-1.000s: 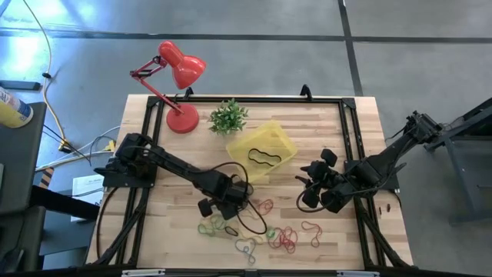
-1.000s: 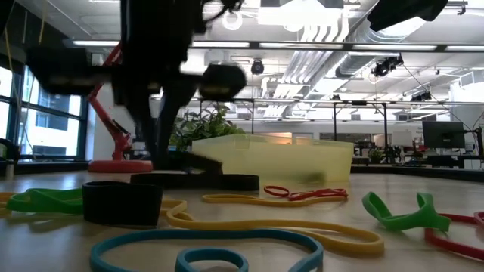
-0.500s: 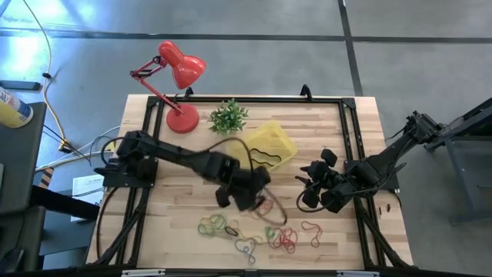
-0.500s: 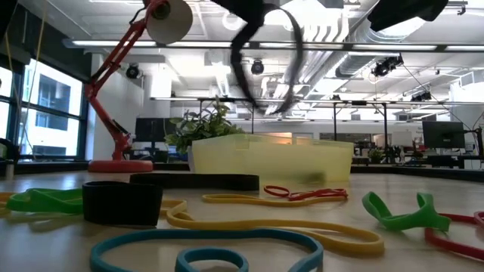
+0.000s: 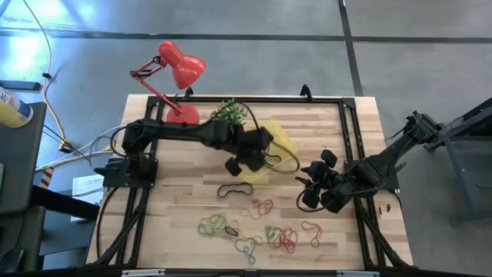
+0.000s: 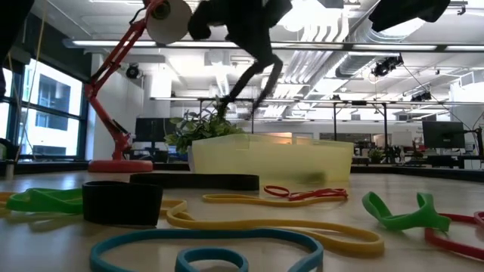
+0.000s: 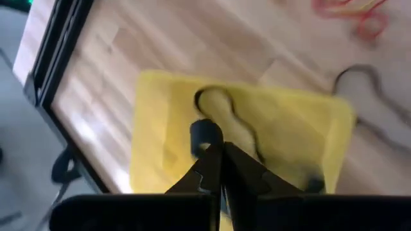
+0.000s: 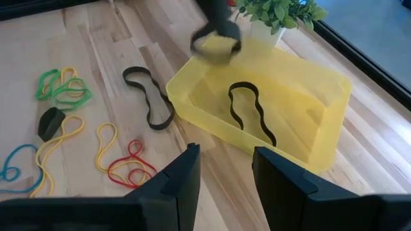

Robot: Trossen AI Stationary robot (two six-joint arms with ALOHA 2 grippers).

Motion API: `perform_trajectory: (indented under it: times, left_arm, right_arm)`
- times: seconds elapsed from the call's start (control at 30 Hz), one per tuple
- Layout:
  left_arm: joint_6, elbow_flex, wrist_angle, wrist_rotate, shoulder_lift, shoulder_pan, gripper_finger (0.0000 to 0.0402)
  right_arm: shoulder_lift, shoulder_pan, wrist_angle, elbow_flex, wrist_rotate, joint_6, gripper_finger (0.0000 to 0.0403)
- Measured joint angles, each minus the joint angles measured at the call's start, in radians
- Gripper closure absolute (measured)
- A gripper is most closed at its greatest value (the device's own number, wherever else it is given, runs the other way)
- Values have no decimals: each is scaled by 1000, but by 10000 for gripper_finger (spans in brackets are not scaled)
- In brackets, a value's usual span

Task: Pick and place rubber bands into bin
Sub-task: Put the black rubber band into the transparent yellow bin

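Leftmost, red desk lamp (image 5: 178,73), potted plant (image 5: 227,113) beside it. Left gripper (image 5: 247,156) above yellow bin (image 5: 283,142), fingers clenched on black rubber band (image 7: 206,131). Another black band (image 8: 252,111) inside bin; loose rubber bands (image 5: 261,228) on table (image 5: 173,200). Right gripper (image 5: 314,188) raised beside bin, fingers apart, empty.

bin (image 8: 321,122): yellow tray, one black band inside | rubber bands (image 5: 254,231): mixed colours, scattered on table, possibly overlapping
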Motion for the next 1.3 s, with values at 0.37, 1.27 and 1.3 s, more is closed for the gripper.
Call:
perform_trajectory:
  times: [0.37,1.27,1.3]
  left_arm:
    - [9,-77,12,53,0,102,401]
    - [-117,-214,-42,236,-34,70,222]
    - [-122,-214,-69,241,-38,51,221]
  right_arm:
    - [0,0,6,0,0,0,269]
    - [0,25,-26,0,-199,83,269]
    - [0,31,-29,0,-184,92,269]
